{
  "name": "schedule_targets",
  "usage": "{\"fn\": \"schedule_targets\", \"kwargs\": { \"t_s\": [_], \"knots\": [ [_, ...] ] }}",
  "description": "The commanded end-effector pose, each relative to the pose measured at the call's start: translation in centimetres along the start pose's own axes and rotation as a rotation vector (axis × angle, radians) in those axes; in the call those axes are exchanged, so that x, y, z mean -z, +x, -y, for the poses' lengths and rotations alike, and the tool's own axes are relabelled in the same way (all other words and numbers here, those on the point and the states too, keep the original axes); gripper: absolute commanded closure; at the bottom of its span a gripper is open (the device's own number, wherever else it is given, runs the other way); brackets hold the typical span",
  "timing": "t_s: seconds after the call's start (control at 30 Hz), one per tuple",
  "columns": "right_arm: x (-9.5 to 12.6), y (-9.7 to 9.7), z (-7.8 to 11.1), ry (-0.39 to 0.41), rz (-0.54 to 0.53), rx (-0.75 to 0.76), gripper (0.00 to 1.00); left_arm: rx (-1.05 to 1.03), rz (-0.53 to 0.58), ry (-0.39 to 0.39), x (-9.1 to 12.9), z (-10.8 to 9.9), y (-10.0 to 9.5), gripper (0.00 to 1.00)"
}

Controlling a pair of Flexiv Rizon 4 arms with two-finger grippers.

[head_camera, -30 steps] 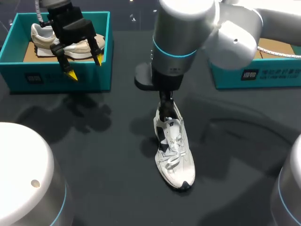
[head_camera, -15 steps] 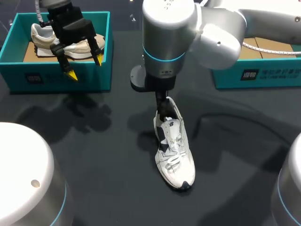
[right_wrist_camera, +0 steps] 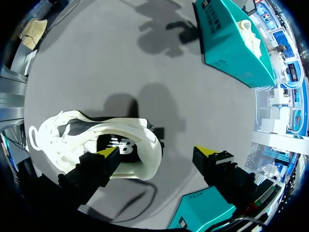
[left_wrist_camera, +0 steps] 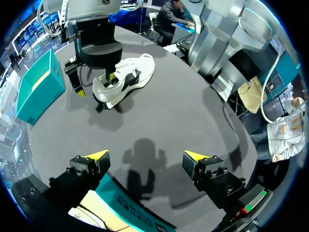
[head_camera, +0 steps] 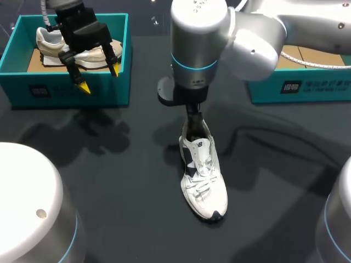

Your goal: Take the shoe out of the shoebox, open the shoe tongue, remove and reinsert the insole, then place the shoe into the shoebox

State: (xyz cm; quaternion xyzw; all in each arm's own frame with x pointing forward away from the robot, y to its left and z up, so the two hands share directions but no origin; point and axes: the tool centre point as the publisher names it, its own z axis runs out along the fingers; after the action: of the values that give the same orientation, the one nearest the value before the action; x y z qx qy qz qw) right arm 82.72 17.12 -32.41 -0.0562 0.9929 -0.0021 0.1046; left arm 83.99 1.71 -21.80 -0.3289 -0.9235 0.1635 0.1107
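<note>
1. White shoe (head_camera: 202, 178) is left unmoved at centre, toe towards 5 o'clock.
2. Right claw (right_wrist_camera: 157, 151), wide open, has been shifted slightly; one finger is sunk in the shoe's mouth, so insole removal seems near.
3. Left claw (head_camera: 99, 79) is held open, empty, over the shoebox (head_camera: 66, 90) at 10 o'clock.

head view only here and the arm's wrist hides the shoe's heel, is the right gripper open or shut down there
observer: open. The right gripper has its yellow tips well apart.
operator: where do they sit on the shoe
observer: one finger is inside the white shoe's opening, and the outer finger is behind the heel, outside it.
operator: so is it pinching the heel
observer: no. Bare table shows between the outer finger and the heel.
</note>
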Motion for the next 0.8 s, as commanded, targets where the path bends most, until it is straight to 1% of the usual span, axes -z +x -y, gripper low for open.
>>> {"fn": "schedule_targets", "kwargs": {
  "t_s": [0.03,0.2,0.6,0.73,0.8],
  "knots": [
    [-1.2,-0.3,0.0,0.009,-0.008,-0.004,0.00,-0.001,0.002,-0.002,0.0,0.0,0.1,0.00],
    [-2.2,-0.4,0.3,0.006,-0.011,-0.008,0.00,-0.001,0.002,-0.002,0.0,0.0,0.1,0.00],
    [-4.7,-0.6,1.0,0.010,-0.059,-0.025,0.00,-0.001,0.002,-0.002,0.0,0.0,0.1,0.00],
    [-5.2,-0.7,1.0,0.003,-0.071,-0.025,0.05,-0.001,0.002,-0.002,0.0,0.0,0.1,0.00],
    [-5.3,-0.6,1.0,-0.001,-0.076,-0.024,0.09,-0.001,0.002,-0.002,0.0,0.0,0.1,0.00]
  ]
}}
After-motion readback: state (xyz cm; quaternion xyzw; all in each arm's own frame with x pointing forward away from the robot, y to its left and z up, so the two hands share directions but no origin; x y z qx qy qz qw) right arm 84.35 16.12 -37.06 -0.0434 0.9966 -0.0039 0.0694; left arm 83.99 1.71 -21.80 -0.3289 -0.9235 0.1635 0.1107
